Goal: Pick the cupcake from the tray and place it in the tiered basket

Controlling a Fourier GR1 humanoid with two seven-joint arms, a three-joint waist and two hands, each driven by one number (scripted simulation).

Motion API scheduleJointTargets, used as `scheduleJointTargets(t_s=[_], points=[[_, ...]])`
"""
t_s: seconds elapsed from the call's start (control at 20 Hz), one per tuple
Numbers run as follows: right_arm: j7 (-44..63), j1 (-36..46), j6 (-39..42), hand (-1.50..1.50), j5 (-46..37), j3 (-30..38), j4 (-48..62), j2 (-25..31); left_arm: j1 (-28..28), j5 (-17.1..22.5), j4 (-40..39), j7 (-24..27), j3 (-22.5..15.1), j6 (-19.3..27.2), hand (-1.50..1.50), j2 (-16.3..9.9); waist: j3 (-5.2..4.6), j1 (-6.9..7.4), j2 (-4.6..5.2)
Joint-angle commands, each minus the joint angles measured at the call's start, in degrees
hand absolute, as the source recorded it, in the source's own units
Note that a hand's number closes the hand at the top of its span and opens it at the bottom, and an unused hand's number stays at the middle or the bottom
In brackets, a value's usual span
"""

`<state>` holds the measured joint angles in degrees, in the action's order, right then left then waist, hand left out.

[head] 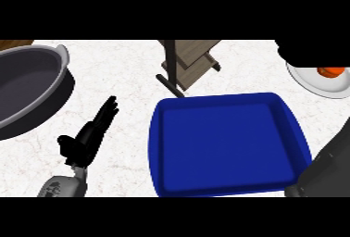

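Observation:
The blue tray (226,148) lies in the middle of the counter with nothing on its floor. No cupcake shows anywhere in the head view. The tiered basket (190,62), made of brown wooden slats on a dark stand, reaches in from the top edge just behind the tray. My left hand (92,132) rests open on the counter left of the tray, fingers straight and pointing away. My right forearm (328,159) rises along the right edge. A black shape (311,51) at the top right corner looks like my right hand; what it holds is hidden.
A large grey pot (27,83) fills the left side. At the right edge, partly under the black shape, a white plate (318,83) carries an orange object (333,72). White marbled counter lies between the pot and the tray.

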<state>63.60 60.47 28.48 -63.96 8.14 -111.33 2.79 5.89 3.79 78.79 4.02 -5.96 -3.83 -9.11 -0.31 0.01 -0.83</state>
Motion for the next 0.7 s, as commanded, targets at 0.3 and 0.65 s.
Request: scheduleJointTargets(t_s=[0.3,0.65], points=[[7.9,26.6,-1.1,1.5,-5.0,13.0,30.7,2.1,1.7,-1.2,0.1,-1.3,-1.8,0.8,0.0,2.0,0.11,2.42,1.14],[2.9,32.9,-10.8,1.5,-7.0,19.4,51.1,2.4,2.2,-1.2,-2.4,2.3,-1.1,-1.6,0.0,0.5,0.08,3.5,2.01]])
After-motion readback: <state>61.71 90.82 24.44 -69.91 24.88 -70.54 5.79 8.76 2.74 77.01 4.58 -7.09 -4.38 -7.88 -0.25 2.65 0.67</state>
